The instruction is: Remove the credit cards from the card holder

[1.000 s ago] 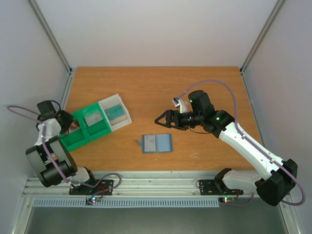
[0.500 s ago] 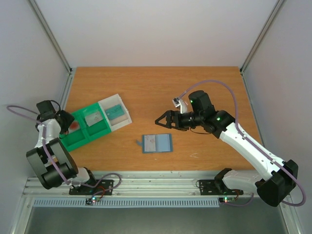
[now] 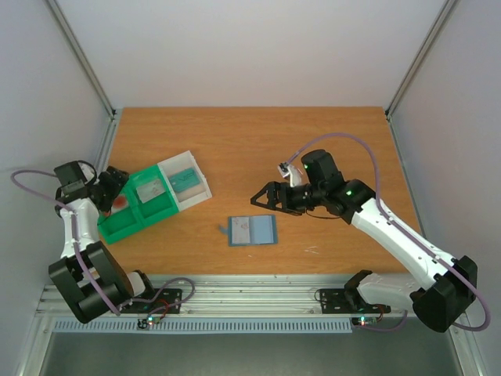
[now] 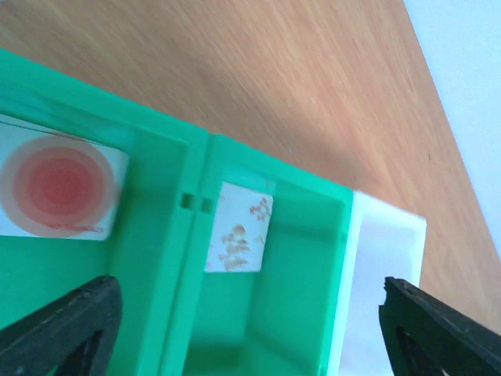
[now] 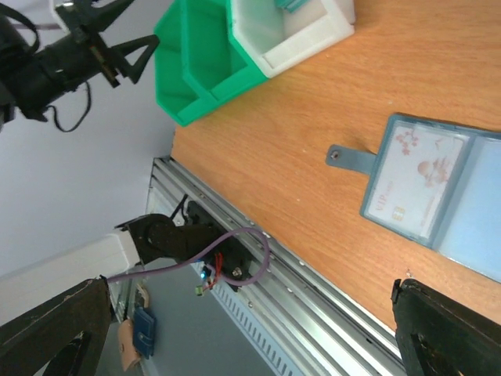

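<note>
Top external view: the small slate-blue bifold card holder (image 3: 252, 230) lies opened flat on the orange-brown wooden table (image 3: 250, 141), just below the middle of the frame. The right wrist view shows a pale floral-print card (image 5: 427, 182) in its clear pocket, so the emptying looks unfinished.

Other cards lie left of centre. A white plastic card (image 4: 59, 184) with a big red circle sits in the end compartment of the green plastic tray (image 3: 117, 223). A pale patterned card (image 4: 239, 227) is in the next compartment, and a teal card (image 3: 186, 180) lies in the adjoining whitish tray (image 3: 200, 192).

The left gripper (image 3: 112, 186) hangs over the green tray's end compartment, fingers spread wide with nothing between them; this reads as a drop-off. The right gripper (image 3: 262, 200) hovers just above the holder in the frame, equally wide and empty.

The next move calls for pinching the pocketed card's exposed edge and sliding it out, probably with the light holder pinned down so it does not drag along.

Whether more cards sit behind that one is hidden. The holder's right half is cut off in the right wrist view. Only one card with a reddish-pink circle can be made out.
</note>
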